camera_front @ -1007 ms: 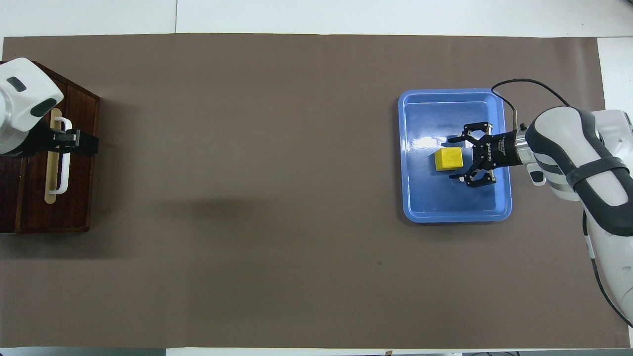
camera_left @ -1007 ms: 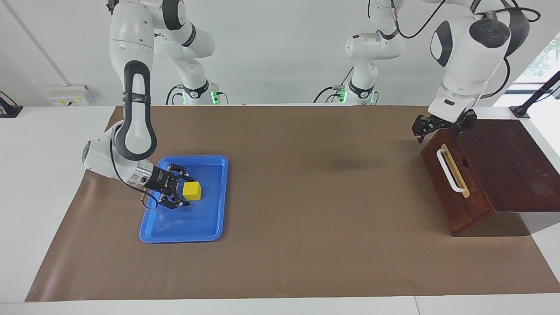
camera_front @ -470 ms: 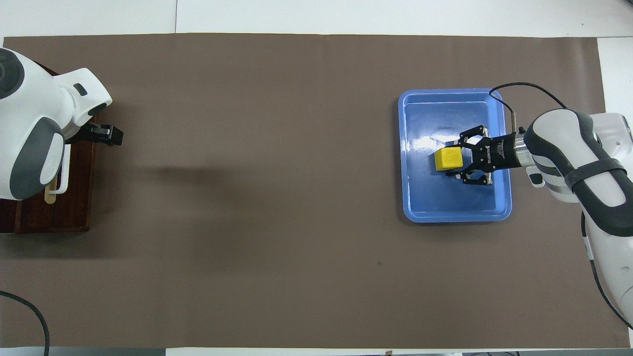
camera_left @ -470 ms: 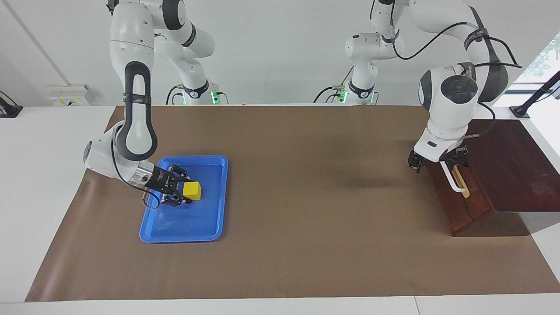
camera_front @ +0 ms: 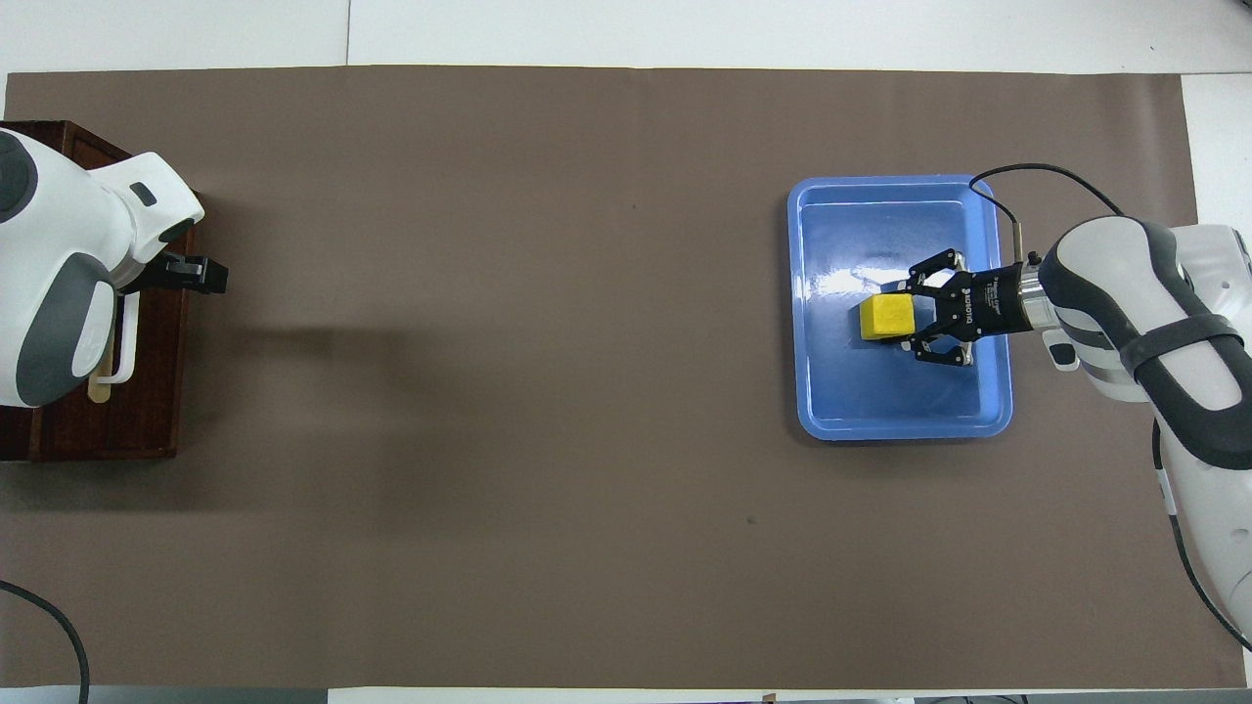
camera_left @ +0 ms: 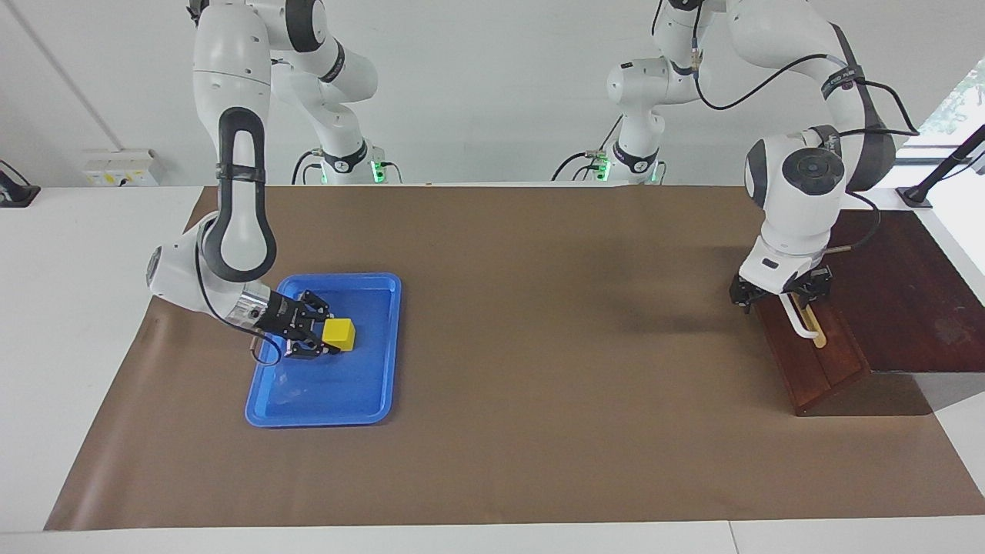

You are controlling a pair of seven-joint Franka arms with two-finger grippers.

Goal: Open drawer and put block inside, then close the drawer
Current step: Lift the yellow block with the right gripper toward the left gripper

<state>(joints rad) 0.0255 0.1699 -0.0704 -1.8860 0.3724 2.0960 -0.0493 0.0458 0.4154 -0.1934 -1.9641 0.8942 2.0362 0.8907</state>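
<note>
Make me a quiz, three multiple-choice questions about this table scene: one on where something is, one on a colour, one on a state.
1. Where is the yellow block?
A. On the bare brown mat
B. In the blue tray
C. On top of the cabinet

2. What colour is the drawer handle?
A. White
B. Black
C. Yellow

3. What is the right gripper doing?
A. Hanging open over the mat
B. Gripping the drawer handle
C. Closed on the block

Answers:
1. B: the block sits inside the tray's rim.
2. A: the bar shows white against the dark wooden front.
3. C: its fingers press the block's two sides, low in the tray.
</note>
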